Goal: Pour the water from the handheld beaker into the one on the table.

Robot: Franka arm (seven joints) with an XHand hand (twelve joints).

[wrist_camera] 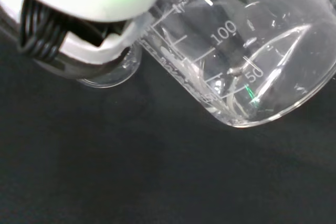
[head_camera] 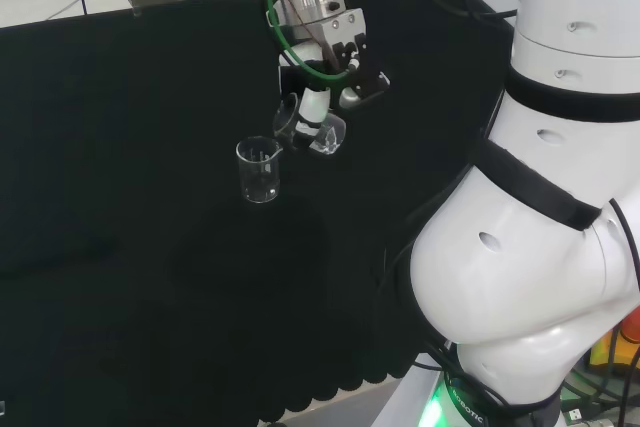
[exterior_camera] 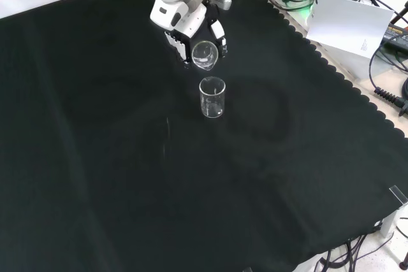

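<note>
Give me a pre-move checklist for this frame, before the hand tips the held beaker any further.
1. Hand curled round the held beaker: ok.
2. Held beaker tilted, mouth toward the table beaker: ok.
3. Table beaker upright on the cloth: ok.
4. Held beaker's lip directly over the table beaker's mouth: cannot tell.
5. Water left in the held beaker: cannot tell.
6. Cloth around the table beaker free of other ware: ok.

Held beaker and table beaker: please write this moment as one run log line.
hand: shut on held beaker | held beaker: tilted toward table beaker | table beaker: upright on cloth
</note>
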